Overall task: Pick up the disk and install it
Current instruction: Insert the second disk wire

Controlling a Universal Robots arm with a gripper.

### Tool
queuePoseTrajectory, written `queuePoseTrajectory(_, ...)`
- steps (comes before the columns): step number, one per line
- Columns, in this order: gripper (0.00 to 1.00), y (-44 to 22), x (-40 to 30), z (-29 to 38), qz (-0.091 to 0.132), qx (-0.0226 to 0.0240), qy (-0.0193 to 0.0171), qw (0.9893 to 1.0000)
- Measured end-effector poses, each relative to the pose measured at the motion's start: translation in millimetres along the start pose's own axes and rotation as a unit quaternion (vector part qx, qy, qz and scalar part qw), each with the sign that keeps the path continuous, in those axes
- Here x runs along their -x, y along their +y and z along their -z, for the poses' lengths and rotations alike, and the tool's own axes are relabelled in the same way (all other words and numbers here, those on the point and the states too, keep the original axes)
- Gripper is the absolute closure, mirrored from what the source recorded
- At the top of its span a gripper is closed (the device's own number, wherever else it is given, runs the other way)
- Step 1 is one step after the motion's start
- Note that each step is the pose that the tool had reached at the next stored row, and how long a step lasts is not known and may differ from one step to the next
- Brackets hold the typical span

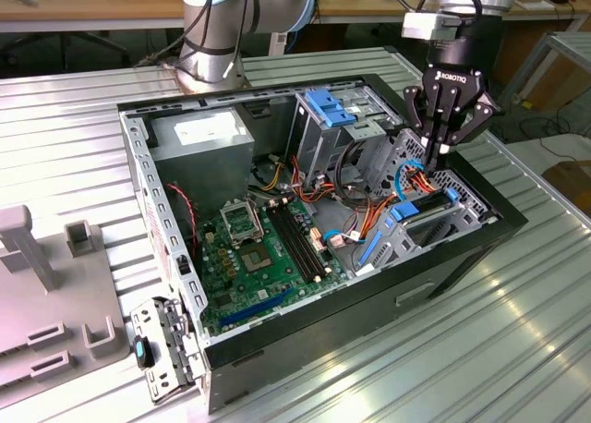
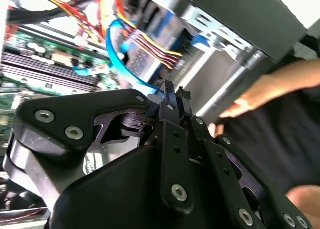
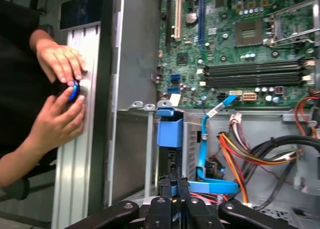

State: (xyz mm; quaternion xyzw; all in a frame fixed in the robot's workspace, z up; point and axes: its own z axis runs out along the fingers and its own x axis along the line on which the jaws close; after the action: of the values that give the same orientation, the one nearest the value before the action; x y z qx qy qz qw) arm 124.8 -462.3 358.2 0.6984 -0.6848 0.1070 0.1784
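The disk [image 1: 424, 208] is a dark flat drive between bright blue rails. It lies in the metal bay at the corner of the open computer case [image 1: 148, 192] on the exterior view's right. My gripper [image 1: 440, 151] hangs just above that bay with its black fingers nearly shut, most likely on something thin. In the first wrist view the nearly shut gripper [image 3: 173, 181] points down at the disk's blue end tab [image 3: 170, 132]. The second wrist view has the nearly shut fingertips [image 2: 169, 93] over the bay's cables.
Orange, yellow and blue cables [image 1: 413, 178] crowd the bay. A pale blue bracket [image 1: 331, 106] tops the silver cage behind it. The motherboard [image 1: 259, 247] fills the case floor. A person's hands [image 3: 59, 96] hold a small black and blue object [image 3: 74, 91] on the ribbed table beside the case.
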Motion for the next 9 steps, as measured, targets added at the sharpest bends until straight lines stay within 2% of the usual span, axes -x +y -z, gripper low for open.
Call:
queuePoseTrajectory(1, 0.84, 0.1, -0.1, -0.1, 0.001, -0.0003, -0.0066, 1.0000)
queuePoseTrajectory(2, 0.84, 0.2, -0.6, -0.2, 0.002, -0.0007, -0.0165, 0.9999)
queuePoseTrajectory(3, 0.84, 0.3, -1.6, -0.6, 0.003, -0.0012, -0.0281, 0.9996)
queuePoseTrajectory(5, 0.84, 0.5, -5.3, -2.3, 0.004, -0.0019, -0.0443, 0.9990)
queuePoseTrajectory(6, 0.84, 0.6, -8.6, -3.7, 0.004, -0.0020, -0.0467, 0.9989)
queuePoseTrajectory(9, 0.84, 1.0, -19.1, -8.3, 0.005, -0.0021, -0.0494, 0.9988)
